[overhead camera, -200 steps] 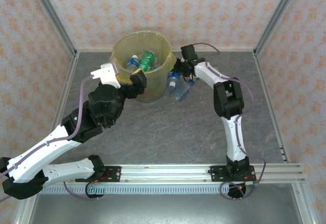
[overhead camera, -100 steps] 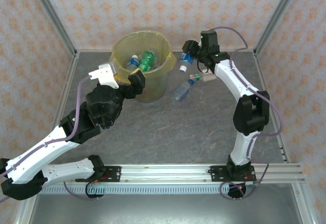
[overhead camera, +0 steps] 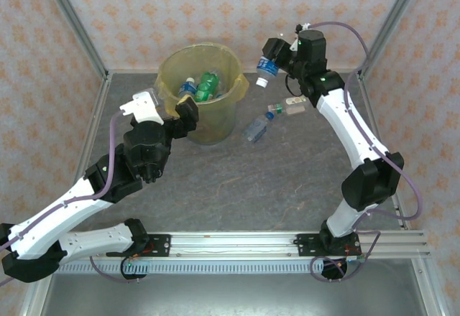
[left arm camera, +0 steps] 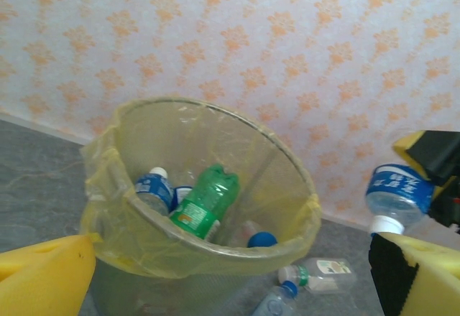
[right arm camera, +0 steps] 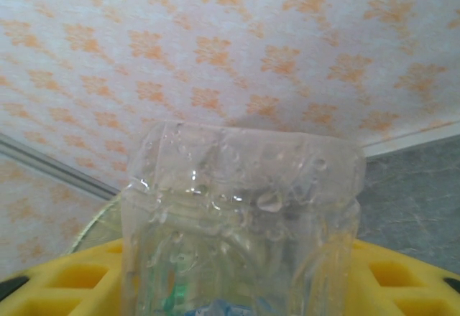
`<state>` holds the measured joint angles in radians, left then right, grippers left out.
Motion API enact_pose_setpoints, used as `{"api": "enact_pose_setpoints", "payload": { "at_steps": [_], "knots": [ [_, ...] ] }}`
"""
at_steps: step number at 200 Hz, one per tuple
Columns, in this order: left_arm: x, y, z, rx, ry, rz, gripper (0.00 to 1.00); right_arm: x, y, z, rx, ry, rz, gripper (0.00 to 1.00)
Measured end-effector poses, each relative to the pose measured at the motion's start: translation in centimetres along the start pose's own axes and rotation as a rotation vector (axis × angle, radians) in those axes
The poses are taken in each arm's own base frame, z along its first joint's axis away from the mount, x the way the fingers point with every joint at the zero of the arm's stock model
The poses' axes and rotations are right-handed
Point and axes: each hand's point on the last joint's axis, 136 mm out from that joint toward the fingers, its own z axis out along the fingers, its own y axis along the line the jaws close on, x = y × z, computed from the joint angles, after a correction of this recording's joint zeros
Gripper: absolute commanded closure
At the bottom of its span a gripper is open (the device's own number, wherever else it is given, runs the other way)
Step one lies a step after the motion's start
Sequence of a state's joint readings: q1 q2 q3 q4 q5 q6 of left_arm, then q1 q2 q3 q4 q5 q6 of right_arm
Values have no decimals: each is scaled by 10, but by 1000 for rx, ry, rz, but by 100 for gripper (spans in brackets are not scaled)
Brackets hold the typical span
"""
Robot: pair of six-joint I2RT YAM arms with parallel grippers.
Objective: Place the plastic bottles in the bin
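Right arm risen off the worktop, left end effector wide open and empty at the near rim of the bin, green bottle inside, 2 bottles lying right of it, right end effector clamped on blue-labelled bottle

Left arm bends forward, left gripper gaping wide; right arm stretches far, right gripper clamping a blue-labelled bottle.
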<state>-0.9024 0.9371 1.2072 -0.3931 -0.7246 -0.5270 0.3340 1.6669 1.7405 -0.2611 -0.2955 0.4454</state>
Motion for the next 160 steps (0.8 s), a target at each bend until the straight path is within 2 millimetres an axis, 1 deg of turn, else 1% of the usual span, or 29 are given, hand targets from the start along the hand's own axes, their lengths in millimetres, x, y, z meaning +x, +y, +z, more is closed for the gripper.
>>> {"api": "enact_pose_setpoints", "payload": {
  "at_steps": [19,47,72,86,110,141,160],
  "knots": [
    [-5,7,-3,-24,-17,-7,1,-1,27,-5,-53,-6,-14,44],
    [-13,16,-9,-35,-40,-32,1,-5,79,-12,-148,-34,-36,45],
    [-17,18,-13,-29,-47,-51,1,0,115,-10,-209,-50,-53,45],
    [-17,19,-13,-28,-47,-52,1,9,132,-1,-233,-47,-75,45],
    [-15,19,-14,-24,-41,-50,1,32,152,21,-250,-24,-108,45],
    [-18,24,-18,-18,-48,-63,1,56,169,54,-257,-5,-144,46],
    [-22,27,-22,-13,-56,-76,1,70,176,70,-259,3,-169,46]
  ]
}}
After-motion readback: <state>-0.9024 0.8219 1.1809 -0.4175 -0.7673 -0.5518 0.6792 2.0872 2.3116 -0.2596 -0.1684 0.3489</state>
